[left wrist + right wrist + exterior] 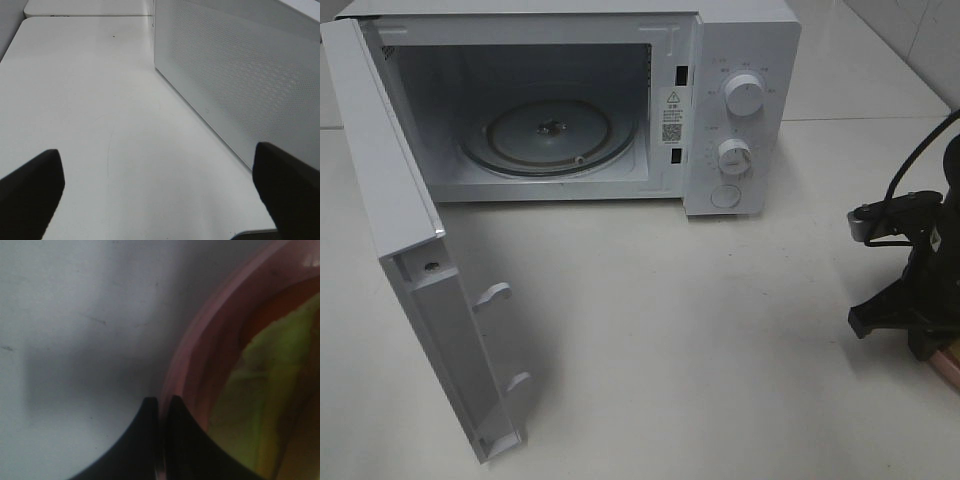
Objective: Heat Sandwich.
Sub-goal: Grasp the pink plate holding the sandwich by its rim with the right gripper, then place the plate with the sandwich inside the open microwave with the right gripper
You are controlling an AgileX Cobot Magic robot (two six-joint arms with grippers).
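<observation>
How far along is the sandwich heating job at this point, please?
Done: the microwave door stands open, its turntable bare. In hand: the right gripper is shut on the rim of the pink plate, sandwich on it. The left gripper hangs open. Left: carry the plate in, shut the door, set the dials.

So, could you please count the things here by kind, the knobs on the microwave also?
Microwave: 1
Knobs: 2
Pink plate: 1
Sandwich: 1
Grippers: 2, left gripper and right gripper
Total: 7
</observation>
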